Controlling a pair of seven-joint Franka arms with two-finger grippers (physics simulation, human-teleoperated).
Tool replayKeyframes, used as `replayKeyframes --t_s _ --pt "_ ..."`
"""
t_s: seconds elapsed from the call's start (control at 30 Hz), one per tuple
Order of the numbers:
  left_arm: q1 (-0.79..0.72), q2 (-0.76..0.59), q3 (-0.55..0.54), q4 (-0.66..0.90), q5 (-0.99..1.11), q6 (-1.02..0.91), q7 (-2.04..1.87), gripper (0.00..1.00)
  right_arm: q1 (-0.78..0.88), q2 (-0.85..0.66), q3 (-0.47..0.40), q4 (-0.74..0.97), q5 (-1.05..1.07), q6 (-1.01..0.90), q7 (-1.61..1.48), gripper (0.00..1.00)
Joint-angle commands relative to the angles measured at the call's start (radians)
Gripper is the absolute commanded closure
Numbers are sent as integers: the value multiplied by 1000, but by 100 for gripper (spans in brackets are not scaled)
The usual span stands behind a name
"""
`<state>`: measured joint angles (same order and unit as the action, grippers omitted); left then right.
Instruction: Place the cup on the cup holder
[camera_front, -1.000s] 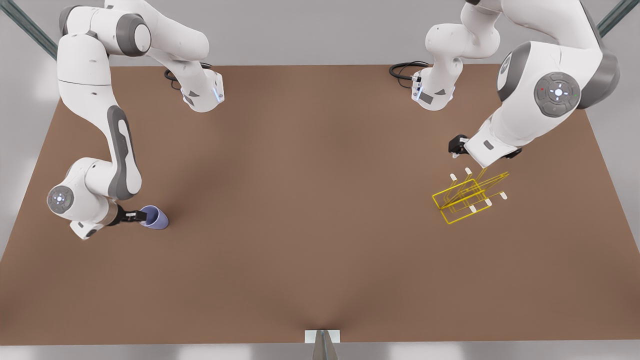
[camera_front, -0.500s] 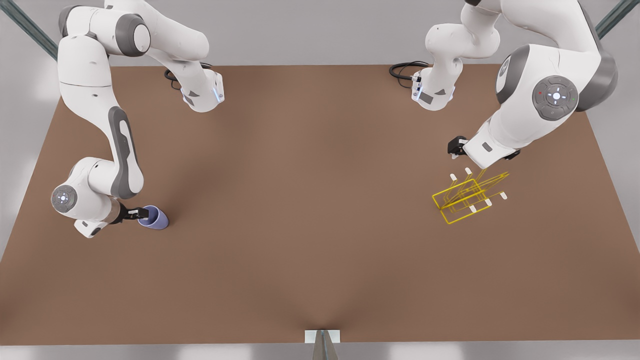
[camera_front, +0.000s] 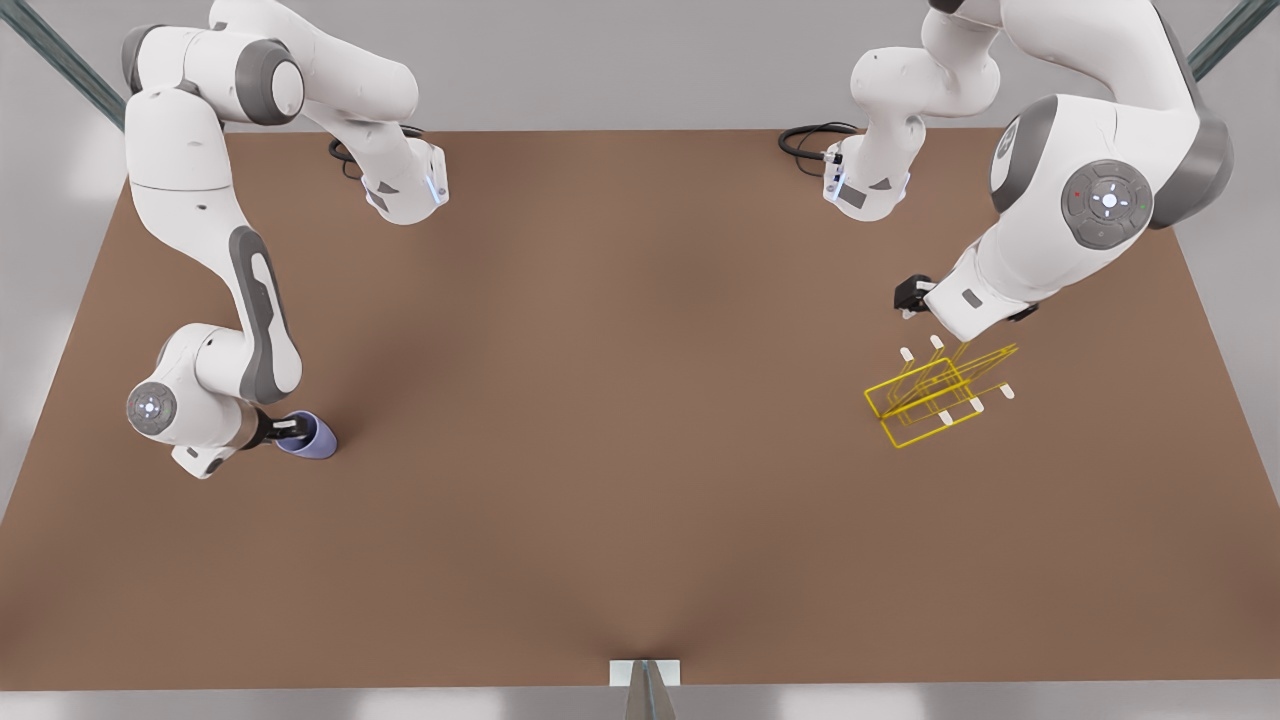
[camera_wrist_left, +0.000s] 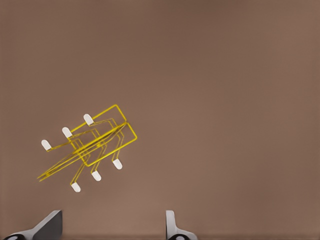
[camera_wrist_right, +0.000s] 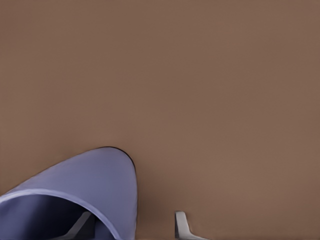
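Observation:
The lavender-blue cup rests on the brown table near the front view's left edge. My right gripper reaches it from the left and is open. One finger sits inside the cup and the other finger stands outside, apart from the wall. The yellow wire cup holder with white-capped prongs stands at the front view's right. My left gripper hovers just behind it, open, with nothing between its fingers. The cup holder lies ahead of it in the left wrist view.
Both arm bases stand at the table's far edge, with black cables beside the one on the right. A wide stretch of brown table separates cup and holder. A small white bracket sits at the near edge.
The right arm's wrist has slid toward the front view's right, bringing its fingers further over the cup's rim. The cup has stayed put. The left arm has barely shifted.

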<state>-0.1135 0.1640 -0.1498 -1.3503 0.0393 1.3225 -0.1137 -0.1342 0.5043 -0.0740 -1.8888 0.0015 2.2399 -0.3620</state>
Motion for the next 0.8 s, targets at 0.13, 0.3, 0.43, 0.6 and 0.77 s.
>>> replayKeyframes --t_s 0.13,0.3,0.43,0.6,0.77 --pt "0 -1 -5 0 1 -15 0 0 -7 0 0 0 0 -3 -26 78" --pt "0 -3 -5 0 2 -16 0 0 -10 0 0 0 0 -14 -28 79" --pt "0 -3 -5 2 2 -17 -1 0 -7 -10 3 20 6 -83 -26 79" --pt "0 -3 -5 0 2 -19 -1 0 -9 -12 16 88 140 -290 -21 79" --pt "0 -1 -5 0 2 -26 -1 0 28 -7 62 185 311 -516 26 79"
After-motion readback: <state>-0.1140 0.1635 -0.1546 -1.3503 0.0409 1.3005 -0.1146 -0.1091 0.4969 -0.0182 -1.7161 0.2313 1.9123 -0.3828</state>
